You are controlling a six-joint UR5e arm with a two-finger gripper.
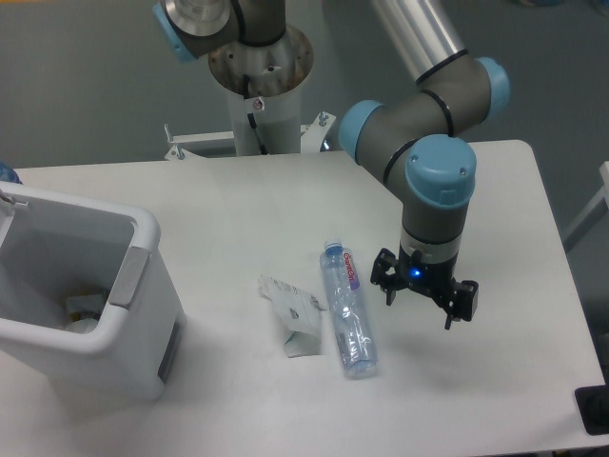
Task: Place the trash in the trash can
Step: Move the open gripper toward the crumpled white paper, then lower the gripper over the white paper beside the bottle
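A clear plastic bottle (347, 309) with a blue cap and pink-purple label lies on the white table, cap pointing away from the front edge. Just left of it lies a crumpled white paper carton (293, 312). My gripper (422, 299) hangs open above the table, a short way right of the bottle, with nothing between its fingers. The trash can (143, 286), a large white bin with a grey panel, stands at the left; some items lie at its bottom.
The arm's base column (259, 90) rises behind the table's far edge. The table's right edge (561, 286) runs close to the gripper. A dark object (592, 411) sits at the lower right corner.
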